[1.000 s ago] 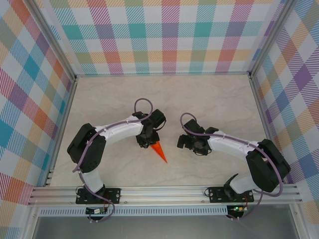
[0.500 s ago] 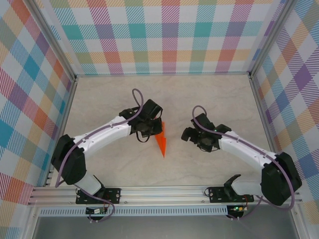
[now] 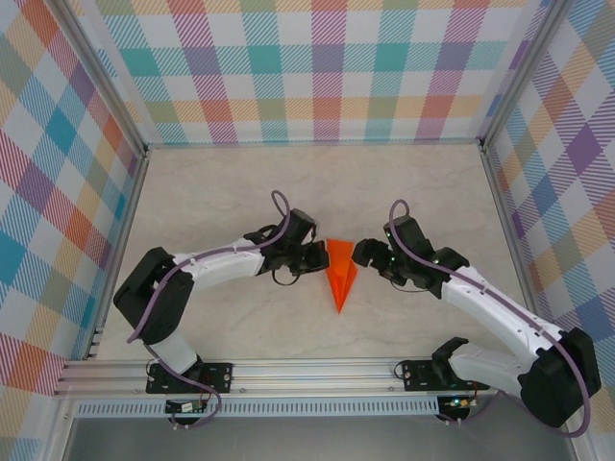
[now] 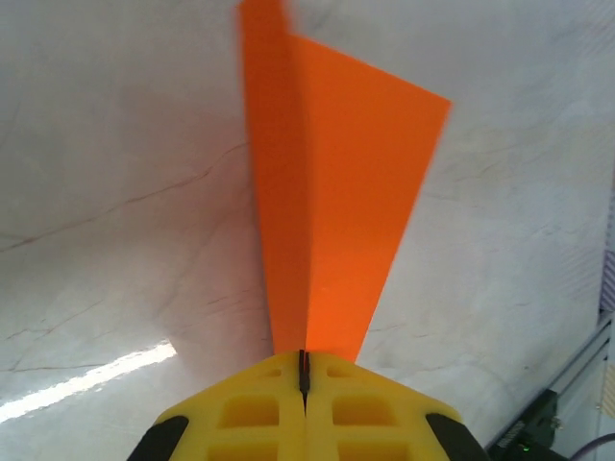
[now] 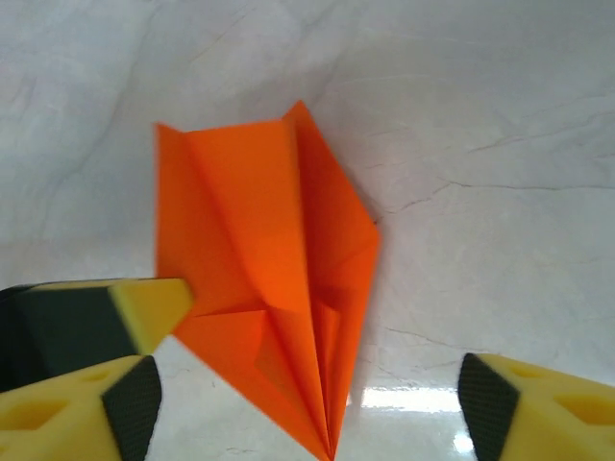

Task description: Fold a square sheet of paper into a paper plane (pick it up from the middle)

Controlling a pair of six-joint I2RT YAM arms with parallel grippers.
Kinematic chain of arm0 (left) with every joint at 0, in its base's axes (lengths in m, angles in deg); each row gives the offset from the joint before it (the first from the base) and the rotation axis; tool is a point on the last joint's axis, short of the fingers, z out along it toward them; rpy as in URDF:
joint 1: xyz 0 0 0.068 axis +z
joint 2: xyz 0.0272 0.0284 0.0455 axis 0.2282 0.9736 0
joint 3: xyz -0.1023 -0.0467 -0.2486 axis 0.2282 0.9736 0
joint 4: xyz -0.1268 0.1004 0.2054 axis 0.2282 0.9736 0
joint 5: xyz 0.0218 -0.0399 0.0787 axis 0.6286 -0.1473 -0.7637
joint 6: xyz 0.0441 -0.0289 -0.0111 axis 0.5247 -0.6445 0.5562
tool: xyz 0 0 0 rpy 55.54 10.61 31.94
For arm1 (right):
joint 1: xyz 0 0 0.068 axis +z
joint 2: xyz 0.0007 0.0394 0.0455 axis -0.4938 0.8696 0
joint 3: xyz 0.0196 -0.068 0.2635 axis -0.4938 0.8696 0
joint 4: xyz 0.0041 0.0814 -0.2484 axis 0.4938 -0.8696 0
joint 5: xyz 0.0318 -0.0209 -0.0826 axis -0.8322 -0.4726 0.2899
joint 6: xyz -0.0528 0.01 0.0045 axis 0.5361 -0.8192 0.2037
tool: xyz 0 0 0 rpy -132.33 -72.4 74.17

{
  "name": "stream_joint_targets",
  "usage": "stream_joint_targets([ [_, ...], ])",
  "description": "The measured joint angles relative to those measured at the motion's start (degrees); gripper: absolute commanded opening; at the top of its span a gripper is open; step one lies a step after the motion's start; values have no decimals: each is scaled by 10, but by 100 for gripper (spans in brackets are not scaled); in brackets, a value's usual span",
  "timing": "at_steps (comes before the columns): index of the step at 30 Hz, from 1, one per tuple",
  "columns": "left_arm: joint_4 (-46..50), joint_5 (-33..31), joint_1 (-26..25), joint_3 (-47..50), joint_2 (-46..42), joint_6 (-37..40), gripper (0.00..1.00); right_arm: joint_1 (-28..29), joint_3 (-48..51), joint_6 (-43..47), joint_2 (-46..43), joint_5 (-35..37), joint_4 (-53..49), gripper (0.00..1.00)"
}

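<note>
Since half a second ago the paper plane (image 3: 339, 279) has shifted right to the middle of the surface (image 3: 240, 182), carried by the left arm (image 3: 221, 261), whose elbow has pulled back toward its base. The right arm (image 3: 490, 312) has reached in from the other side. Surface is pale and marble-patterned, with checked walls (image 3: 327, 67) on three sides and an aluminium rail (image 3: 317, 370) along the near edge. Both arms angle inward from their bases, wrists nearly meeting at centre with the plane between them. Plane is bright orange, with its broad tail toward the far wall and its nose pointing at the near rail, tilted slightly left. Can't tell whether it lies on the surface or hangs just above it. Right wrist view shows the wings spread flat with a centre crease and smaller creases running down to the nose. Left end effector (image 3: 320, 257) is closed tight on the plane's left edge. In the left wrist view its yellow fingers (image 4: 250, 413) meet with no gap, and the orange paper comes straight out of the seam between them. Right end effector (image 3: 363, 253) sits just beside the plane's right edge, jaws apart and holding nothing. In its wrist view the yellow fingertip (image 5: 154, 303) right at the wing's edge is the left end effector's, and the right one's own two fingers stand wide apart in the bottom corners.
</note>
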Motion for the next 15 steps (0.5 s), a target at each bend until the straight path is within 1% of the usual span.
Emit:
stream_joint_targets([
  [5,-38,1,0,58,2,-10,0,3,10,21,36,-44,39,55],
  [7,-44,-6,0,67,2,-13,0,12,10,25,59,-52,53,51],
  [11,-45,-22,2,79,-2,-16,0,49,9,36,108,-51,63,47],
  [15,-45,-32,4,82,-3,-16,0,82,-4,48,161,-40,60,49],
])
